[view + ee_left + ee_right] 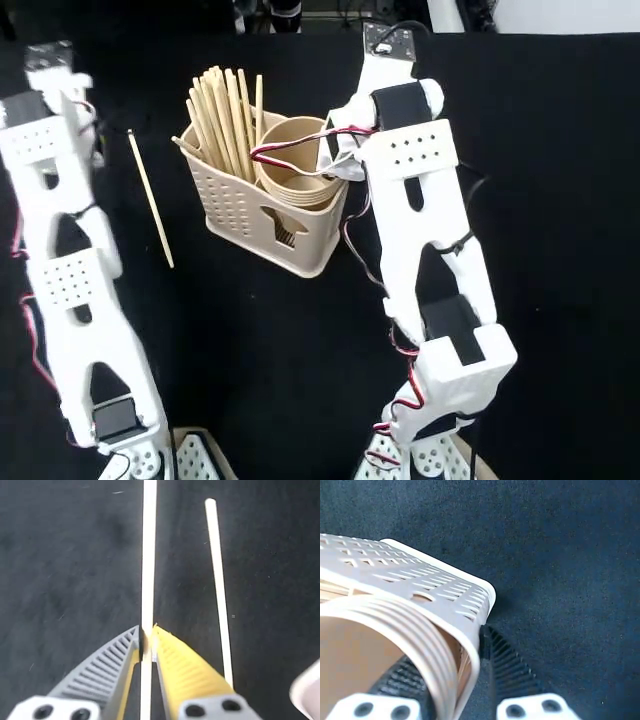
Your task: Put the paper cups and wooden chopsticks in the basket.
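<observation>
Left wrist view: left pincer (148, 635) closed narrow on a held chopstick (148, 555), tips pinching it partway along the shaft. A second chopstick (218, 590) lies just beside it on the black bench (65, 570), near parallel, not touching.

High view: one lone chopstick (150, 198) on the bench left of the basket (240, 215); I can't say which of the two this is, the left arm hides its own pincer.

Basket stands mid-bench. Bundled chopsticks (222, 110) upright in its left part, nested paper cups (295, 150) in its right part.

Right wrist view: right pincer (462, 652) straddles the basket's wall at a corner, one jaw inside the cups (365, 650), one outside, clamped on the rim.

Step in hand, as I judge it: carry the held chopstick to the basket.
- Lift straight up first, so the free end does not drag or knock the neighbour.
- Tilt it towards upright before reaching the rim.
- Aim for the gap beside the bundle, not the cups.
- Release low, tip already inside.
- Right pincer's grip should steady the basket against tipping.
</observation>
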Motion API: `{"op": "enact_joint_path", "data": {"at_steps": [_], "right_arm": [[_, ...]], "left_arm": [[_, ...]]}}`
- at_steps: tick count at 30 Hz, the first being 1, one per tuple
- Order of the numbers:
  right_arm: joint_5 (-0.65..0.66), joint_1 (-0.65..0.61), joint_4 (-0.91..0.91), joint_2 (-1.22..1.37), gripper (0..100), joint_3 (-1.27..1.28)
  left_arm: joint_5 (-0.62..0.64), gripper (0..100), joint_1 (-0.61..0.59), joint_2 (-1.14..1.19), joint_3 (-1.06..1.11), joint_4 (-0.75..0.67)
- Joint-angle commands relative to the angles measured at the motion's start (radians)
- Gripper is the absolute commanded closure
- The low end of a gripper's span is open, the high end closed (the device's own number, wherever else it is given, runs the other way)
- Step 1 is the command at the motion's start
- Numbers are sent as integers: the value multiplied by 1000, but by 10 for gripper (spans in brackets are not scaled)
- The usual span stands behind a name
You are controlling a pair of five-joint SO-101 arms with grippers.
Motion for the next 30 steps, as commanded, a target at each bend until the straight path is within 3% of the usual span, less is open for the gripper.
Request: {"op": "enact_joint_path", "data": {"at_steps": [1,9,14,18,23,27,30], "right_arm": [[-5,-15,28,22,987,1],[-3,-18,26,22,987,1],[-3,-20,26,28,987,1],[23,-21,26,28,987,2],[23,-20,28,28,987,2],[23,-20,28,30,987,2],[23,-20,28,30,987,5]], "left_arm": [[28,971,-10,-381,323,3],[25,970,-2,-1051,917,-143],[28,970,33,-1499,1308,-374],[29,970,119,-1858,1636,-697],[31,970,305,-2185,2025,-1238],[29,970,470,-2288,2235,-1577],[29,970,545,-2242,2308,-1688]]}}
